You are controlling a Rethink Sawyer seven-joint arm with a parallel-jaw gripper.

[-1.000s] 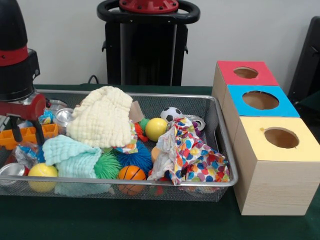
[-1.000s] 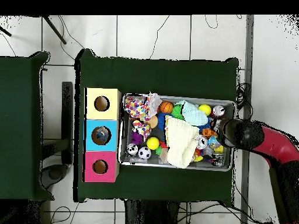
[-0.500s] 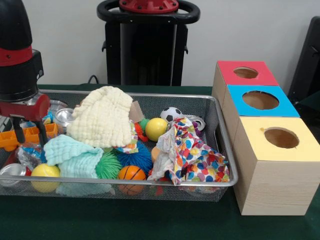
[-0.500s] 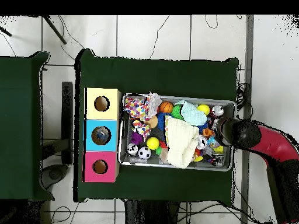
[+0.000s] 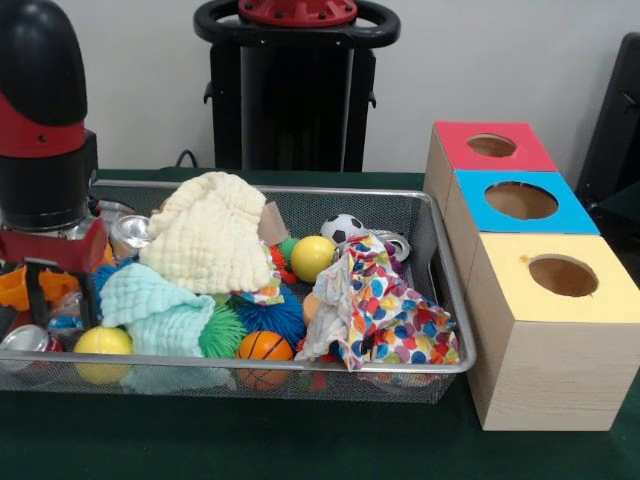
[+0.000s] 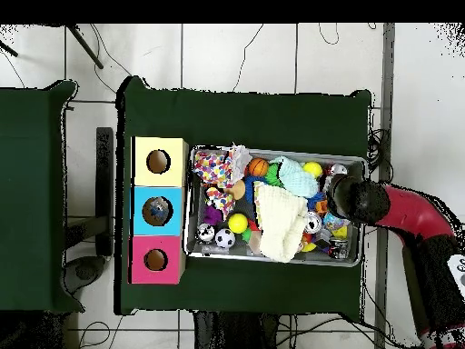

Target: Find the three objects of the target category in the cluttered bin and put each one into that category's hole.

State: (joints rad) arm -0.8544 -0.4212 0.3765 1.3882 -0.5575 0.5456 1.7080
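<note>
1. The wire mesh bin (image 5: 440, 290) sat on the green table (image 5: 300, 440), crammed with toys and cloths.
2. Three wooden boxes stood in a row just beside the bin, each with a round hole: yellow-topped box (image 5: 555, 330), blue-topped box (image 5: 520, 205), red-topped box (image 5: 490, 150).
3. The red and black arm (image 5: 45, 130) hung over the bin's end farthest from the boxes.
4. A cream cloth (image 5: 210, 235) lay heaped on the pile; a mint cloth (image 5: 150, 305) lay below it, and a multicoloured spotted cloth (image 5: 385, 315) lay at the end nearest the boxes.
5. The gripper (image 5: 60, 300) stood with its two dark fingers spread apart, reaching down among the clutter; nothing could be seen held between them.
6. Balls lay scattered: a yellow ball (image 5: 312, 257), a soccer ball (image 5: 343, 228), a small basketball (image 5: 264, 347).
</note>
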